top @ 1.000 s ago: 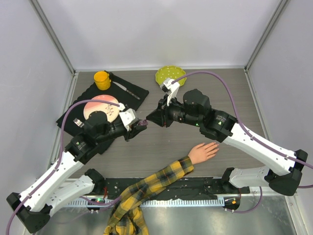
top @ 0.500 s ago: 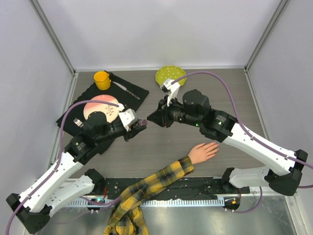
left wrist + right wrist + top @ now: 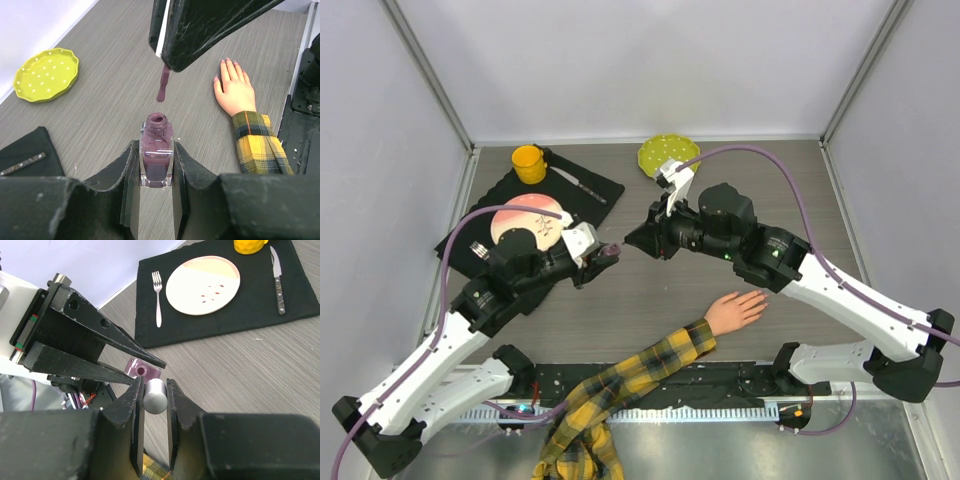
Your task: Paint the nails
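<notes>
My left gripper [image 3: 156,167] is shut on an open purple polish bottle [image 3: 156,150], held upright above the table; it also shows in the top view [image 3: 610,252]. My right gripper [image 3: 155,390] is shut on the silver cap [image 3: 155,397], and its brush [image 3: 163,87] hangs just above the bottle's mouth. The mannequin hand [image 3: 735,310] lies palm down with a plaid sleeve [image 3: 655,362], to the right of both grippers. Its nails [image 3: 229,61] show as tiny pinkish tips.
A black mat [image 3: 575,185] at the back left holds a pink plate [image 3: 202,285], a fork [image 3: 157,295], a knife [image 3: 277,285] and a yellow cup [image 3: 528,162]. A yellow-green dotted plate [image 3: 668,153] sits at the back.
My right gripper has shifted slightly right and away from the bottle with the cap and brush. My left gripper and the bottle have barely moved.
</notes>
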Robot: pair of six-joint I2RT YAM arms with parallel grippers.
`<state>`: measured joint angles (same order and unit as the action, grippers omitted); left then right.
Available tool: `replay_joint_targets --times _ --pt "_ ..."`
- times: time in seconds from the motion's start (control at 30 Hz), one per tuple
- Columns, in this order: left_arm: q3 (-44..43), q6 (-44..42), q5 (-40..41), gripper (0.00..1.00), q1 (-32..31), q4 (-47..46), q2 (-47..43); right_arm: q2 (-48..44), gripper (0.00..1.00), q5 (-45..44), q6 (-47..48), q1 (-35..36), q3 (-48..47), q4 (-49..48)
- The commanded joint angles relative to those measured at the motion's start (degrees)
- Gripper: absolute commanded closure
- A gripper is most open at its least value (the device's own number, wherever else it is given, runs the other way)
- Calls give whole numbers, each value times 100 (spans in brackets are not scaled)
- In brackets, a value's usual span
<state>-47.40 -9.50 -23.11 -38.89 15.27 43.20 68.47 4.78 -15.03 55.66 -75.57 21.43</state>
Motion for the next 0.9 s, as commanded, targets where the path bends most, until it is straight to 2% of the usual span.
replay_joint_targets --times 0.0,0.07,0.23,0.27,0.37,0.5,0.63,0.73,0.87 --pt "2 -61 123 100 13 -278 -127 -255 99 -284 53 -11 -195 -69" --pt "-6 -26 149 100 5 -314 -136 -299 99 -451 -35 -11 -134 -8" --pt "-68 97 0 100 5 -375 -110 -641 99 -1995 -631 -29 130 466" --pt "-94 123 -26 100 5 -393 -93 -720 99 -2659 -816 -98 269 789" --pt "-252 264 -202 100 5 -436 56 -896 99 -3349 -1729 -475 481 1818" --pt "-402 702 -631 100 5 -831 320 -1229 99 -3738 -3353 -925 903 3416" --pt "-376 1134 -958 100 -4 -1446 566 -1879 99 -4212 -4592 -1004 1351 4412" --pt "-393 1327 -1054 100 -13 -1825 856 -2056 99 -4572 -5332 -1066 1510 5115" --pt "-568 1354 -1072 100 -83 -2027 1208 -1856 99 -5091 -6064 -1189 1563 5924"
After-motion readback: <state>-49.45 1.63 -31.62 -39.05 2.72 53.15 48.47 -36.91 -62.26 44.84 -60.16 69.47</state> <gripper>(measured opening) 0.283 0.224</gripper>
